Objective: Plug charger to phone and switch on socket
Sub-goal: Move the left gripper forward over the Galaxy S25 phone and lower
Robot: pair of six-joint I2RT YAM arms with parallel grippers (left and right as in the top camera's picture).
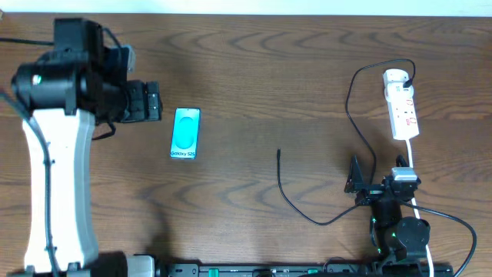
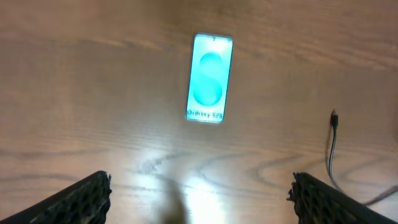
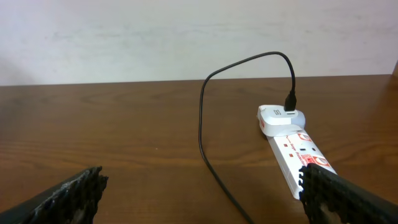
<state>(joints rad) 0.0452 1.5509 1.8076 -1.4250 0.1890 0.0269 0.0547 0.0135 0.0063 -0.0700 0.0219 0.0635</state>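
The phone [image 1: 185, 132] lies flat on the wooden table, turquoise screen up; it also shows in the left wrist view [image 2: 209, 78]. My left gripper [image 1: 147, 101] is open and empty just left of it, fingers spread wide [image 2: 199, 199]. The charger cable [image 1: 307, 217] runs from a white adapter [image 1: 396, 77] on the socket strip [image 1: 405, 114], and its plug tip [image 1: 278, 152] lies loose at mid-table [image 2: 334, 117]. My right gripper [image 1: 377, 178] is open and empty near the strip's near end [image 3: 202, 193]. The cable [image 3: 202, 124] and strip [image 3: 297, 152] show ahead of it.
The strip's white lead [image 1: 412, 158] runs back beside the right arm. The table's far edge meets a pale wall [image 3: 186, 37]. Bare wood lies between the phone and the cable tip.
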